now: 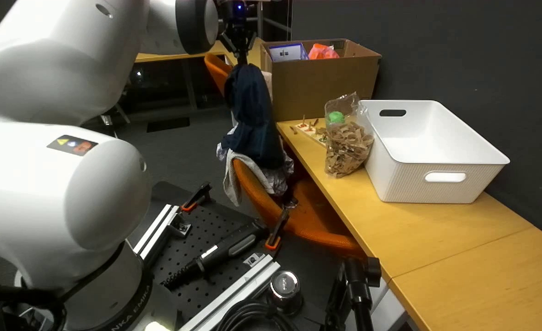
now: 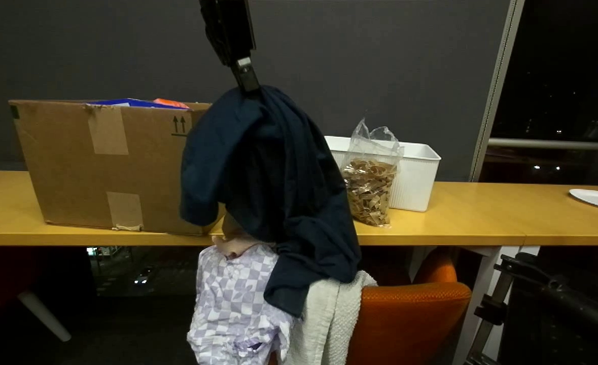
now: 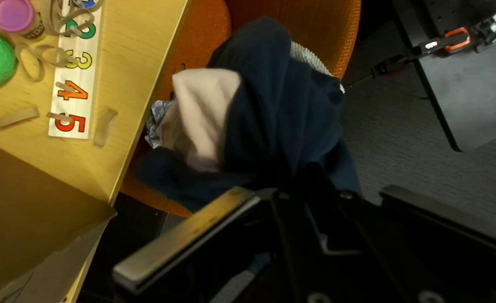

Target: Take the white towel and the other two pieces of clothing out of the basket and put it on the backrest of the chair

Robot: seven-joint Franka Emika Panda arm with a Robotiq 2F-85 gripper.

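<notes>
My gripper is shut on the top of a dark blue garment, also seen in an exterior view and the wrist view. The garment hangs over the backrest of the orange chair, its lower end overlapping the white towel. The towel drapes over the backrest. A lilac-and-white checked cloth hangs beside it. A pale pink cloth shows beside the dark blue one; I cannot tell which piece it belongs to. The white basket stands on the table, with no cloth visible in it.
A cardboard box stands on the table close to my gripper. A clear bag of brown paper shreds stands against the basket. A number strip lies near the table edge. A black perforated plate with clamps is by the robot base.
</notes>
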